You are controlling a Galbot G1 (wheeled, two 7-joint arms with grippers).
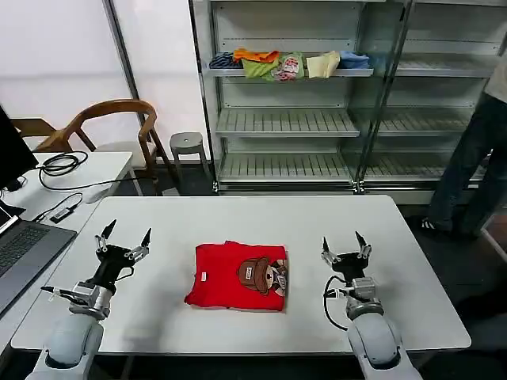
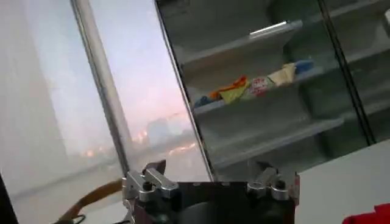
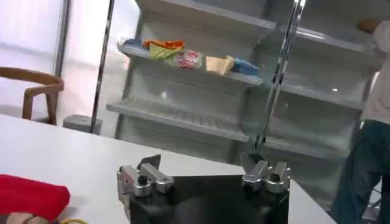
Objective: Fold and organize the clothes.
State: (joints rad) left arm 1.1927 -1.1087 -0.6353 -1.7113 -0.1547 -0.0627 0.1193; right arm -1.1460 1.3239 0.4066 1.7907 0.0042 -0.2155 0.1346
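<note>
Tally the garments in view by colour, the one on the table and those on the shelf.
Red T-shirt on the table: 1
Dark blue garment: 1
Orange garment: 1
Green garment: 1
Patterned garment: 1
Cream garment: 1
Light blue garment: 1
Total: 7, with 6 on the shelf.

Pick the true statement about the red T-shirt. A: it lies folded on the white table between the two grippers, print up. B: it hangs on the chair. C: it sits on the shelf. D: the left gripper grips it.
A: the red T-shirt lies folded on the white table, cartoon print up, between the open left gripper and open right gripper.
</note>
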